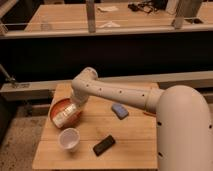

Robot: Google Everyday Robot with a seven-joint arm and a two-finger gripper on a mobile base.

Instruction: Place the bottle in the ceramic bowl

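The gripper [72, 109] hangs over the ceramic bowl [53, 107] at the left of the wooden table [131, 136], just at the bottle [62, 117], which lies tilted inside the bowl (whether the gripper clasps it or has let go, I cannot tell). A white paper cup [69, 139] stands just near of the bowl, with a flat black object [104, 145] to its right.

gripper [73, 108] over ceramic bowl [54, 106], bottle [63, 116] inside, cup [69, 139] in front
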